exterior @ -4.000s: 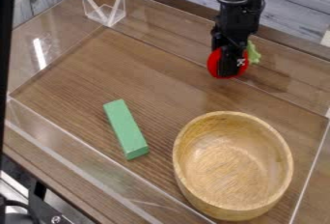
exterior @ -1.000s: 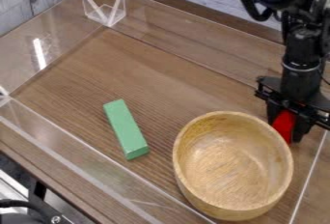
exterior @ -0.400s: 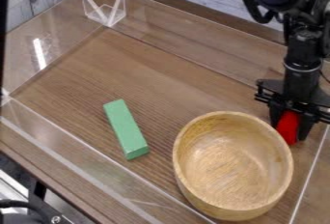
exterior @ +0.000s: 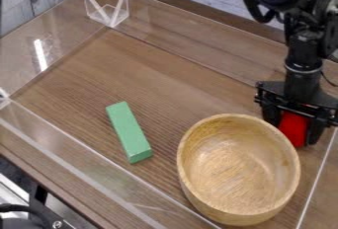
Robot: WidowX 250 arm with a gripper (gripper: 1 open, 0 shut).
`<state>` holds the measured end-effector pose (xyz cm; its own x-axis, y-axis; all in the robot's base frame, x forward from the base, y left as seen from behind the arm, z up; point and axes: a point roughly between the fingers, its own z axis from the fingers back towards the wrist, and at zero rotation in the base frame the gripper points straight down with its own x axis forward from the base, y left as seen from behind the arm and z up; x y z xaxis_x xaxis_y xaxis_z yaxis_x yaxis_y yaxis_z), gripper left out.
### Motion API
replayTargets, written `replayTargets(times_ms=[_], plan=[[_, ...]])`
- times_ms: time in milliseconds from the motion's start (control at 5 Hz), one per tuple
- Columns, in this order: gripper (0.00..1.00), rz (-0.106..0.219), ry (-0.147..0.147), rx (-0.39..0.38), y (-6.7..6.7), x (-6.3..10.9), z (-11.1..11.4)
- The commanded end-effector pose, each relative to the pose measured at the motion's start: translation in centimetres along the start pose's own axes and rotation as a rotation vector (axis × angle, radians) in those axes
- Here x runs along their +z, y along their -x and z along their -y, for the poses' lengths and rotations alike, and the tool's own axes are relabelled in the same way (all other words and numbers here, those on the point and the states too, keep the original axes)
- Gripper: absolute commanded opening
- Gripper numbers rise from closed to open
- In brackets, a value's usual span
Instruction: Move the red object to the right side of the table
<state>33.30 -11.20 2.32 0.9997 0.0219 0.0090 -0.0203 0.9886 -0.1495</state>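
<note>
Camera view: arm point(exterior: 301, 36) enters at the top right corner of frame, dark links and cabling, wrist above the claw. The last section runs down almost vertically, so the claw point(exterior: 295, 119) points down at the wood tabletop point(exterior: 132, 65). Upper part of the arm leans in from the top edge, then bends into that near-vertical run. Base out of frame.

Claw: fingers sit low, around the red strawberry toy point(exterior: 294, 128), one on its left side, one on its right. Jaws look apart, with the toy's red body showing between them. Can't tell from this angle whether either finger touches it, so no call on grip. Fingertips are down near the tabletop; exact clearance hidden by the toy and the fingers.

Toy: directly between and just below the fingers, at the right side of the table. Its top is partly covered by the claw; green leaves can't be made out. Whether it rests on the wood is hard to confirm here.

Around the claw: wooden bowl point(exterior: 239, 170) is just beside it, toward the lower left of frame, rim near the toy. Green block point(exterior: 128, 132) lies well apart, to the claw's left in frame, beyond the bowl. Clear acrylic wall point(exterior: 99, 175) runs along the table's near edge, below and left of the claw.
</note>
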Motion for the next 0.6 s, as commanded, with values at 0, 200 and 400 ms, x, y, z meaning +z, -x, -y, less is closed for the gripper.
replayTargets(times_ms=[0, 200, 400], plan=[[0.0, 0.054, 0.016, -0.048, -1.9, 2.5, 0.4], [0.0, 0.066, 0.016, -0.032, -1.5, 3.7, 0.9], [1.0, 0.066, 0.016, -0.019, -0.9, 4.5, 1.4]])
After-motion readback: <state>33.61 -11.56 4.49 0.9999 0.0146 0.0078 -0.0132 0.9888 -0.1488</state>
